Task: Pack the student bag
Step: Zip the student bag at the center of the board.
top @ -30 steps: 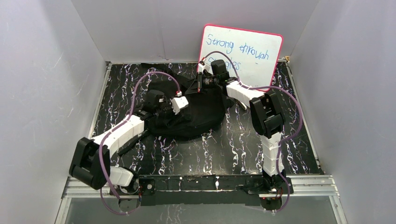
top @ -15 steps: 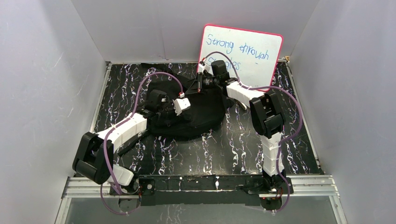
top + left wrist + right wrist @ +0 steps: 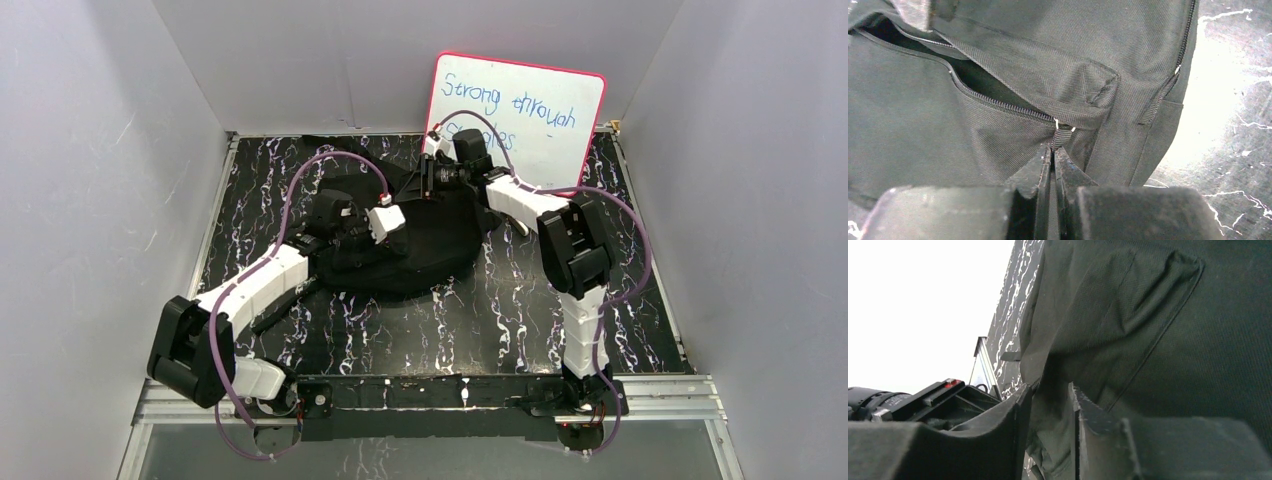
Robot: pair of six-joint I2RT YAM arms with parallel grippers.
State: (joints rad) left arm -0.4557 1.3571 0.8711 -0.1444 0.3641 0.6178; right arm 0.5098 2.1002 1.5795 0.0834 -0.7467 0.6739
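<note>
Left wrist view: the left gripper [image 3: 1052, 153] has its jaws pressed almost together, with only a sliver between them, pinching the webbing zip pull [image 3: 1062, 134] at the end of a partly open zip [image 3: 993, 101] on the student bag [image 3: 918, 135]. Dark space shows through the gap above the zip teeth.

In the right wrist view, the right gripper [image 3: 1048, 390] is about a third open and still opening at a fold of the bag's black fabric, which fills the space between its fingers.

From the top external view, the bag lies slumped on the far middle of the black marbled table [image 3: 510, 320], between the two arms. A whiteboard [image 3: 530, 105] leans on the back wall just behind the right wrist. Grey walls close off both sides. Bare tabletop lies between the bag and the arm bases, and more lies to the right of the bag.
</note>
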